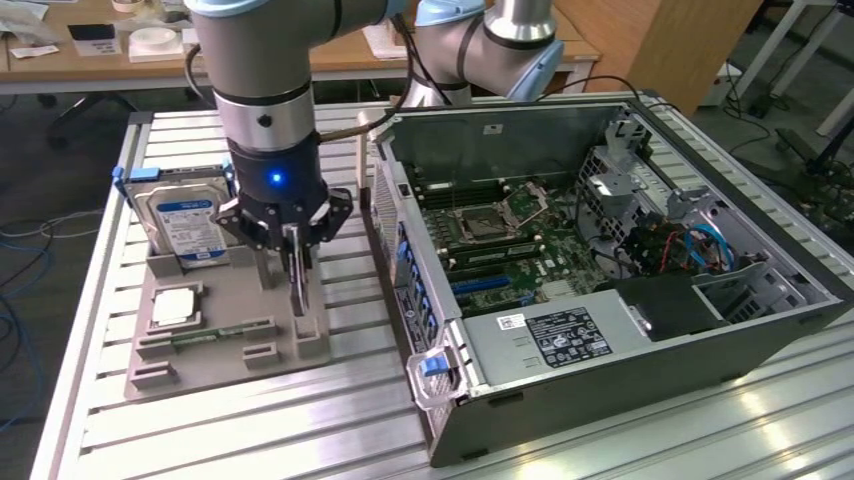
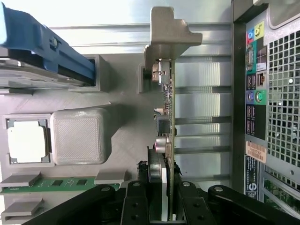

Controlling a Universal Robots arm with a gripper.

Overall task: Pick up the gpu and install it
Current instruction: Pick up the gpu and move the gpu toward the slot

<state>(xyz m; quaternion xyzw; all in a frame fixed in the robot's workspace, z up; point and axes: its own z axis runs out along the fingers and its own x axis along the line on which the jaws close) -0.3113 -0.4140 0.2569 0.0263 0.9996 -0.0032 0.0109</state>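
Slatted metal table (image 1: 334, 400), grey holder tray (image 1: 227, 300) set beside an open computer case (image 1: 747, 330).
The gpu (image 1: 299, 285) is held upright at the tray, clamped on both faces by the gripper (image 1: 294, 250).

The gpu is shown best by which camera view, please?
The wrist view: the gpu is close, edge-on, its metal bracket plain. The exterior view shows it as a thin upright sliver under the gripper.

The graphics card (image 2: 169, 112) is green-edged with a grey bracket; the gripper (image 1: 296, 262) is black. In the exterior view, at nine o'clock of the black case (image 1: 641, 370): blue-and-white labelled hard drive (image 1: 187, 225), grey holder (image 1: 227, 300), ribbed silver table (image 1: 267, 420).
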